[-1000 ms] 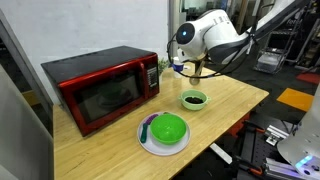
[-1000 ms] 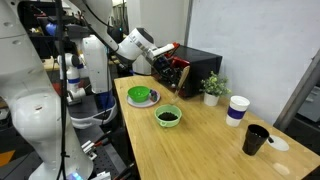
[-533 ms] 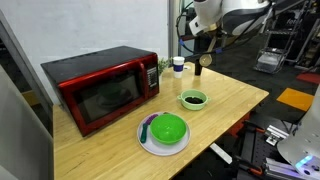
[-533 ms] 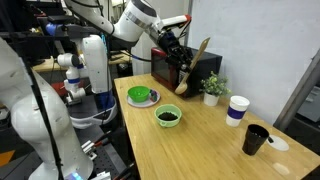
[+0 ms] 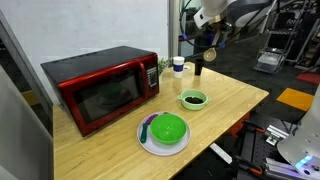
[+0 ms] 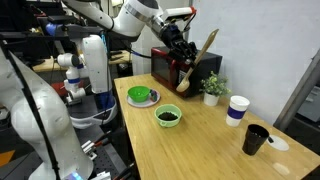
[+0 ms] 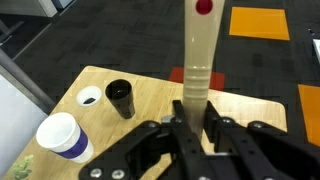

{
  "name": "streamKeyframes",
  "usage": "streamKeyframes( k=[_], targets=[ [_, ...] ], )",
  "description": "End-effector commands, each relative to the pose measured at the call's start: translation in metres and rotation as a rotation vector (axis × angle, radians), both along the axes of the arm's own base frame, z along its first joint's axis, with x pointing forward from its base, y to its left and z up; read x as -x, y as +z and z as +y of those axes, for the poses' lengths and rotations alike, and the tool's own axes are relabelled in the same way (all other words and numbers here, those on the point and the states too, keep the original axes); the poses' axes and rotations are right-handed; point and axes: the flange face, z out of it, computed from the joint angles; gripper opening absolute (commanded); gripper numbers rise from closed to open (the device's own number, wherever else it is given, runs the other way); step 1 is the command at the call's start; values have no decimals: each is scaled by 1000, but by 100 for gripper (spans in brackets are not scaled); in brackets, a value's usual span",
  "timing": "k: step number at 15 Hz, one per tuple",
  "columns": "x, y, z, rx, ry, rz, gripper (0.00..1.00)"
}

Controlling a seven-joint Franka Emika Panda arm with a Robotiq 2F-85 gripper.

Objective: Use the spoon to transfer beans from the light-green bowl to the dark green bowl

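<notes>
You have the white arm [image 6: 135, 18] raised high over the light wooden table [image 6: 200, 140], wrist tilted; the black gripper [image 6: 186, 60] is clenched on the pale wooden spoon [image 6: 203, 52], which slants in the air, head low, well above both bowls. The small light-green bowl [image 5: 193, 105] of dark beans [image 6: 168, 117] sits near the large dark green bowl [image 5: 168, 128] on its white plate [image 5: 145, 140].

No readable text, label, brand or number in any view.
</notes>
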Motion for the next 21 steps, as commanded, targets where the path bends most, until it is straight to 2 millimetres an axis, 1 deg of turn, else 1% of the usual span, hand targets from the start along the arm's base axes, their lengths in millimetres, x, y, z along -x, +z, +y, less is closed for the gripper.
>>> streamKeyframes(
  k=[1,9,10,21],
  targets=[
    [-1,8,-8,-6,8,21,6],
    [0,13,-14,-12,1,33,6],
    [-1,5,-7,-4,3,17,22],
    [-1,6,-8,-4,2,16,22]
  ],
)
